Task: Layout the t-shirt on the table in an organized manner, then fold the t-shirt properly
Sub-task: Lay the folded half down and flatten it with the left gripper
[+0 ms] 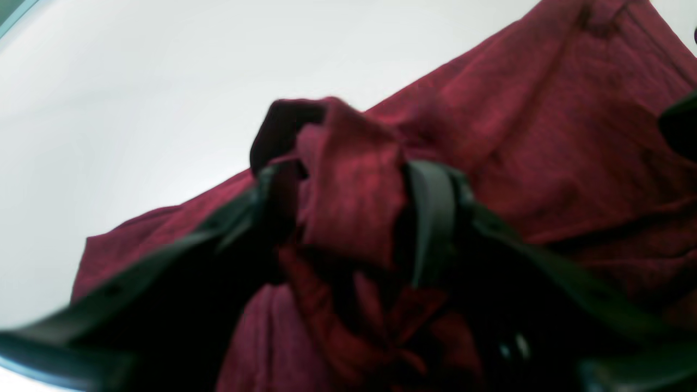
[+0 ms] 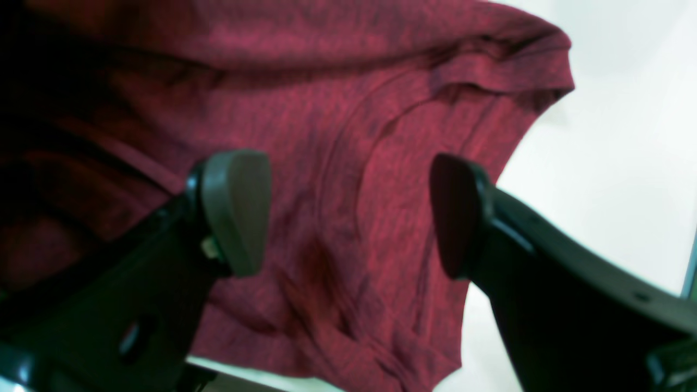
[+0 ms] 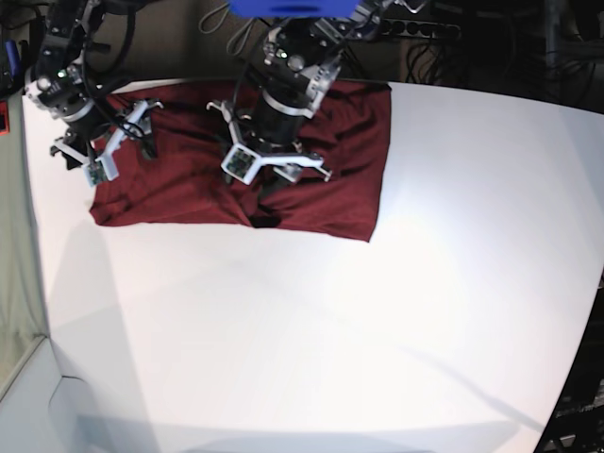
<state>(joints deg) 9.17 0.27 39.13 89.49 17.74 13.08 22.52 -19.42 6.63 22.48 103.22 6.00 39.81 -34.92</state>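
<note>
White table (image 3: 283, 340) fills nearly the whole base view, bare across the near half, with cables and dark clutter only beyond the far edge. The t-shirt (image 3: 330, 170) lies along that far side, spread wide but rumpled in the middle.

Your left gripper (image 1: 348, 218) has a bunched ridge of maroon cloth standing between its fingers. The wrist view is blurred, so I cannot tell whether the pinch is firm or letting go. If you mean to release, open fully and lift straight up so the fold doesn't drag with you; if you mean to carry it, make sure you have both layers before pulling.

Your right gripper (image 2: 348, 212) is spread wide, holding nothing, hanging above the sleeve end with fabric showing between the pads (image 2: 239, 207). Bring it down on a hem edge, not the middle of the panel, and work both arms together so the cloth goes flat rather than twisting.

Count: one t-shirt, one table, two grippers, one per arm.
</note>
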